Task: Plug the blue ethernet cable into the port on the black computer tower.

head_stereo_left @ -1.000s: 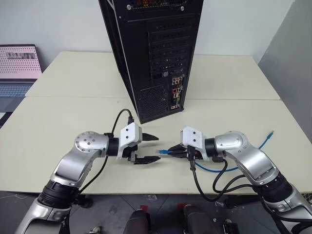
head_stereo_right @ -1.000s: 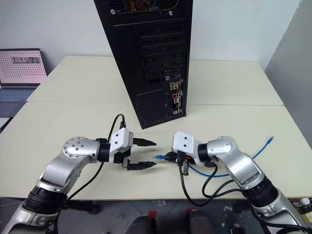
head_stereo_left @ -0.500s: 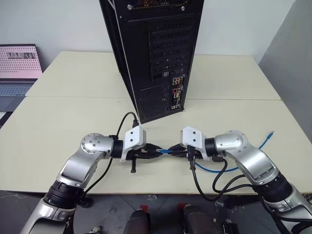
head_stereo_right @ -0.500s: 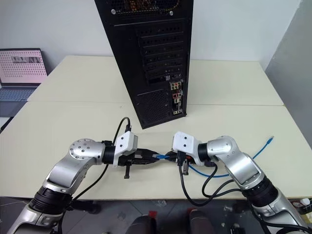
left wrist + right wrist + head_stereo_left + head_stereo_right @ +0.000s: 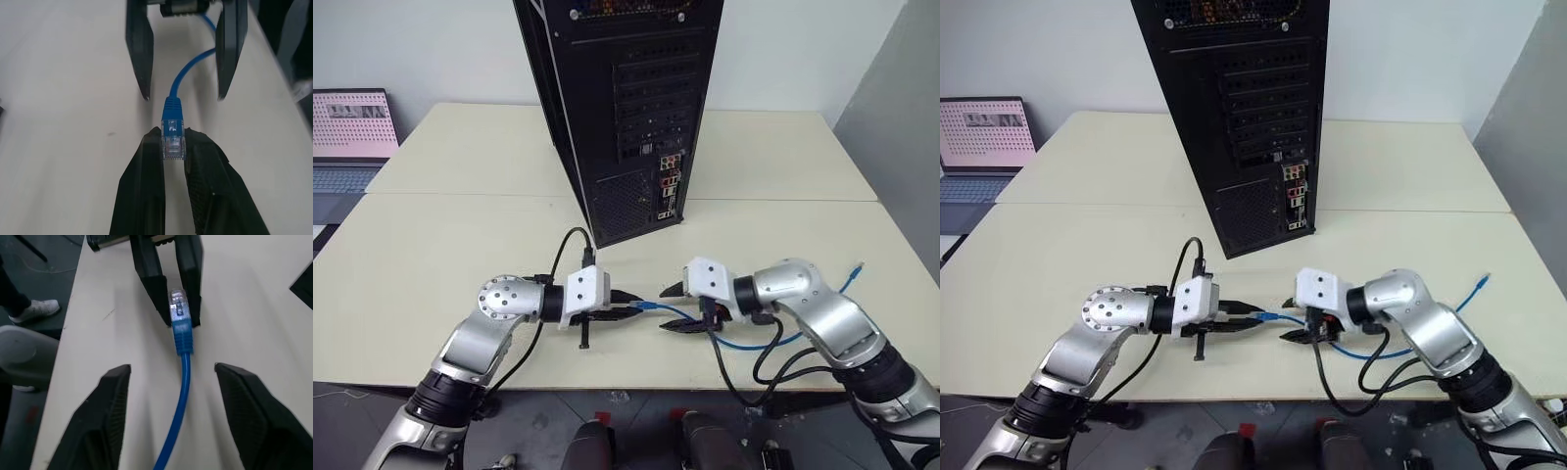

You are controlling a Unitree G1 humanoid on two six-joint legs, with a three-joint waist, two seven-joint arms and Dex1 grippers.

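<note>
Evidently a handover is being made just above the table's near edge. At nine o'clock from the plug, the left gripper (image 5: pixel 174 147) is closed tight on the clear plug of the blue ethernet cable (image 5: pixel 188 68), the plug's contact end facing back between the fingers and the blue boot jutting out. A regrasp or a turn of the wrist will probably be called for before the plug can be presented. At three o'clock, the right gripper (image 5: pixel 172 396) is held with its jaws spread wide on either side of the cord, touching nothing, so the cable appears to be carried by the left alone. From there the cord is draped across the table to its far plug at about three o'clock, near the right edge. The black computer tower (image 5: pixel 626 108) stands at twelve o'clock, rear panel turned toward the arms, the port (image 5: pixel 669 181) being somewhere among the coloured connectors; which socket cannot be told.

The cream table (image 5: pixel 440 255) is made of joined tops. A laptop (image 5: pixel 350 137) sits at ten o'clock, before pale walls.
</note>
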